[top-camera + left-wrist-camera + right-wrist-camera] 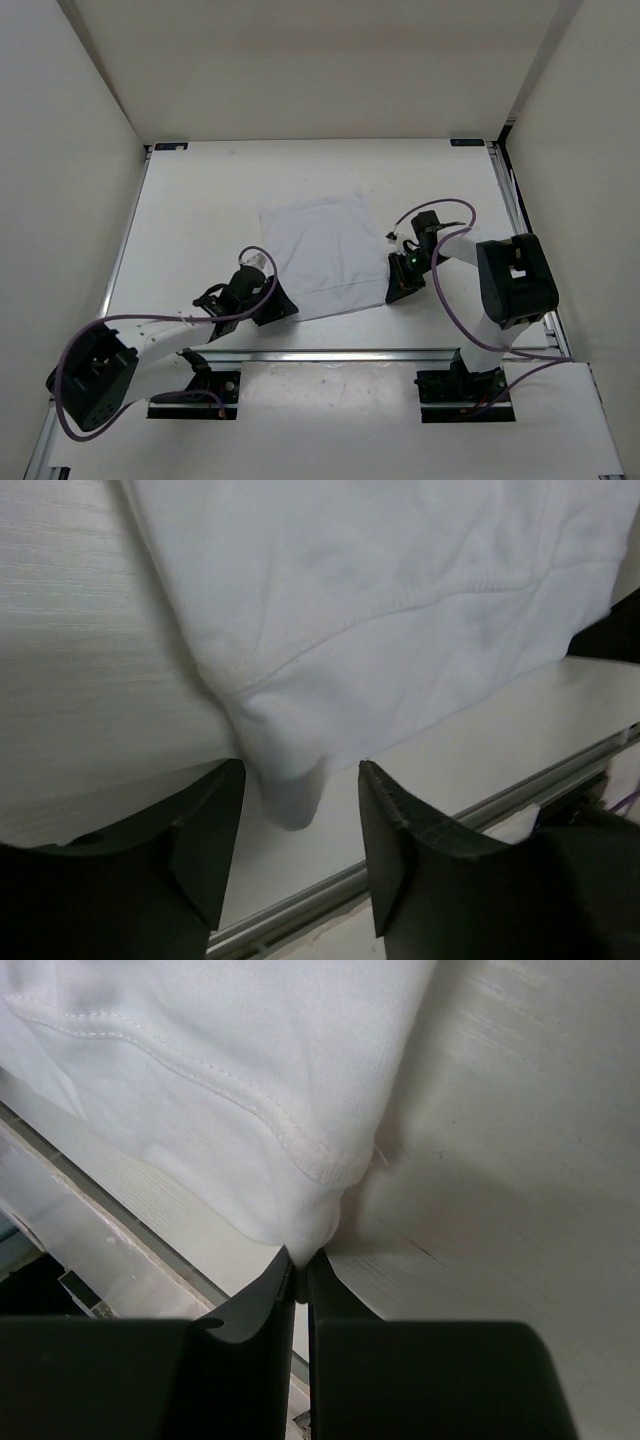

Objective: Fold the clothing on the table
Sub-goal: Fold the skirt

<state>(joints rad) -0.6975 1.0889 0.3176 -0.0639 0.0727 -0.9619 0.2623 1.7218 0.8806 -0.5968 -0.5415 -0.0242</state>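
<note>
On the table (200,190), we judge the clothing (325,255) limp: grip its corners. Right gripper (300,1268) pinches 1; left gripper (300,790) gapes around another.

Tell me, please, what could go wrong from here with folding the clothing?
1. The left gripper has its jaws open around a corner of the clothing; lifting now would likely leave that side behind.
2. The right gripper pinches only the very tip of its corner, so it may slip out.
</note>
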